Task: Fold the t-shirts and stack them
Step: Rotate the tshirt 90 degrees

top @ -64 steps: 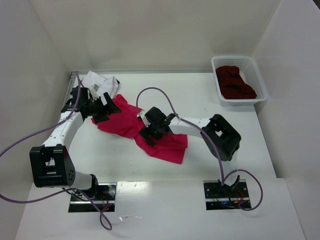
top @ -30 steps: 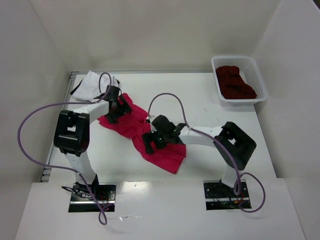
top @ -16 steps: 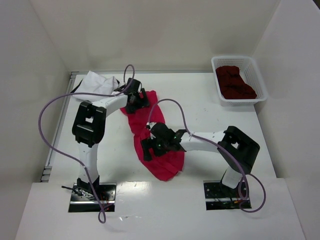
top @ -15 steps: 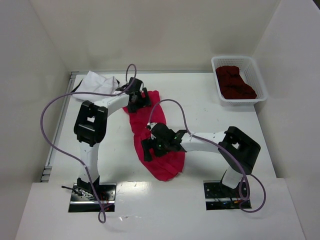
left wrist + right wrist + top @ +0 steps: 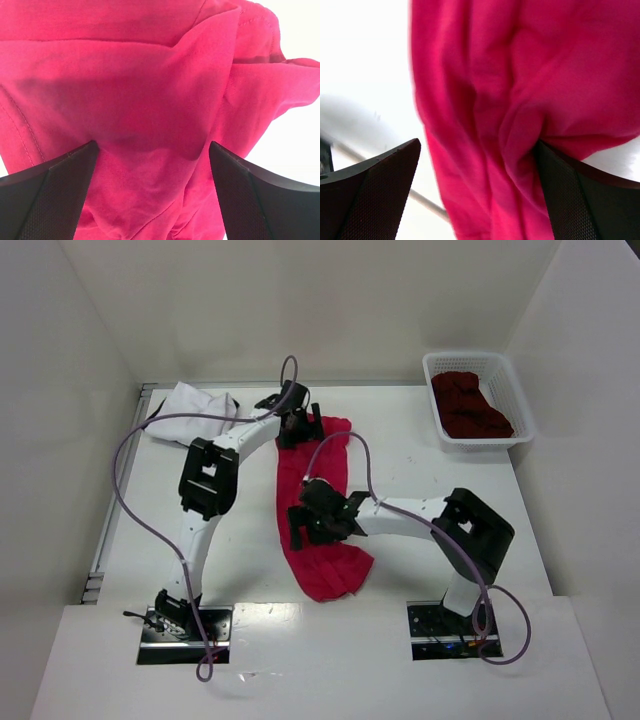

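The crimson-red t-shirt lies stretched in a long strip from back to front at the middle of the table. My left gripper presses on its far end, jaws wide open, and red cloth fills the span between the fingers. My right gripper sits on the strip's left edge, also open, with folds of red cloth between its fingers. The white t-shirt with dark trim lies crumpled at the back left. The dark maroon t-shirt is bunched in the basket.
The white lattice basket stands at the back right corner. Purple cables loop above both arms. White walls close the table at the back and both sides. The left arm's elbow hangs over the left half of the table.
The left gripper swung toward the table's middle, dragging the red t-shirt along; it turned from a diagonal heap at the left into a lengthwise strip. The left gripper moved right and farther back.
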`<state>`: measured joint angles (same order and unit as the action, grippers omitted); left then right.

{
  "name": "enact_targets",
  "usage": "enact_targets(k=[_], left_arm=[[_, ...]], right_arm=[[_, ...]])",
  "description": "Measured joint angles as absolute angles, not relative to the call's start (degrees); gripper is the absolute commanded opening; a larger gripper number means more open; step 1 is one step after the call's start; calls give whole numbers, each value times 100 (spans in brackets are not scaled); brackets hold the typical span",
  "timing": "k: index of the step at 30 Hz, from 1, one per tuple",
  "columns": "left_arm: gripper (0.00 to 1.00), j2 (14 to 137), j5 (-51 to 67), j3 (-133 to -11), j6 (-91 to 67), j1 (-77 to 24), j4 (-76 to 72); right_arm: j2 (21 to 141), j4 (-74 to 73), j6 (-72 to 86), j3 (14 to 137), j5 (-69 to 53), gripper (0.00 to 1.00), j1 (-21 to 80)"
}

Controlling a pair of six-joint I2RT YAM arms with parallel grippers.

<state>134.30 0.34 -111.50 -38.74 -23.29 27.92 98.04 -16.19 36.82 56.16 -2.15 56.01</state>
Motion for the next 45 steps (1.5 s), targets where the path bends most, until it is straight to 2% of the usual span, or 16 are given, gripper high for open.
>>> enact_targets(k=[10, 15, 18, 21, 25, 28, 35, 45], left_arm=[[99, 13812, 36, -12134, -3651, -2231, 3070], [99, 13294, -3, -12081, -3441, -2091, 3177], [99, 12309, -113, -11511, -3389, -2036, 3107], [99, 10809, -167, -10492, -3367, -2032, 2950], [99, 8925, -176, -9135, -3496, -2084, 2536], [99, 8132, -134, -8438, -3581, -2204, 2486], [99, 7701, -3, -7238, -3763, -2292, 2757], [99, 7105, 408, -7061, -3822, -2292, 2915]], right_arm=[[9642, -2071, 3739, 6014, 460, 100, 4036], [9461, -2110, 3481, 6737, 714, 100, 3721], [9502, -2108, 3286, 7135, 753, 100, 3594], [9736, -2110, 3076, 7629, 801, 100, 3409], [10449, -2099, 2829, 8423, 869, 100, 3236], [11067, -2143, 2670, 8912, 908, 100, 3203], [12313, -2375, 2477, 9911, 921, 100, 3203], [13452, -2805, 2432, 11043, 952, 100, 3203]])
